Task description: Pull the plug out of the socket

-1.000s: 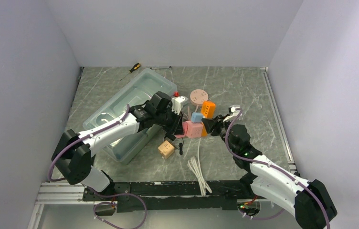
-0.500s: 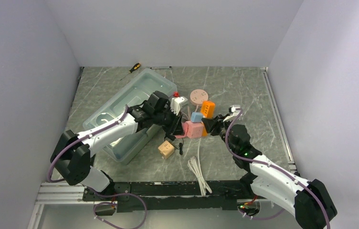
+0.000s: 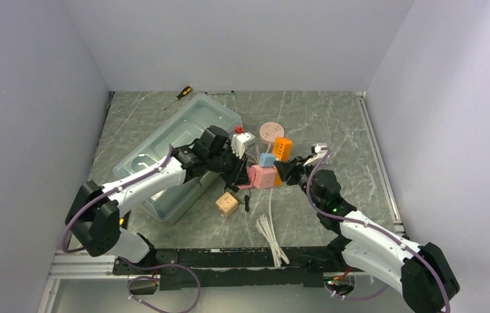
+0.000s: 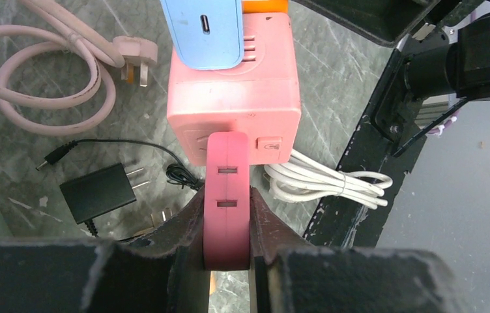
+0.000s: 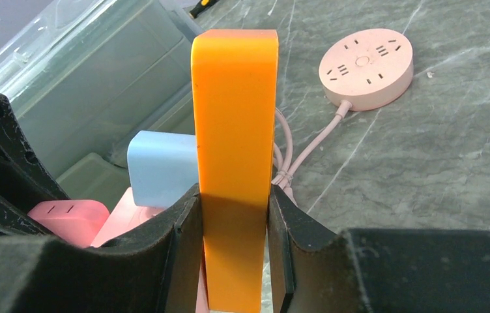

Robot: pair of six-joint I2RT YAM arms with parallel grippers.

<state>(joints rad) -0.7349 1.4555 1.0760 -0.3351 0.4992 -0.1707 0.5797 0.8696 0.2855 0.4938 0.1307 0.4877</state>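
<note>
Gripping flat sides works: left gripper (image 4: 227,195) clenched on pink plug (image 4: 227,176), right gripper (image 5: 232,195) clenched on orange plug (image 5: 234,98), both seated in the pink cube socket (image 3: 263,177) mid-frame; likely light, rigid, slick plastic with stiff pins, so pull straight, no twisting.

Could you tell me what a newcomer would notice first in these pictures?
The pink cube socket in the middle of the table, with a blue plug on top, draws the eye first. The left gripper is shut on a pink plug on one face, while the right gripper is shut on a tall orange plug at the opposite side. A clear plastic bin sits on the left.
</note>
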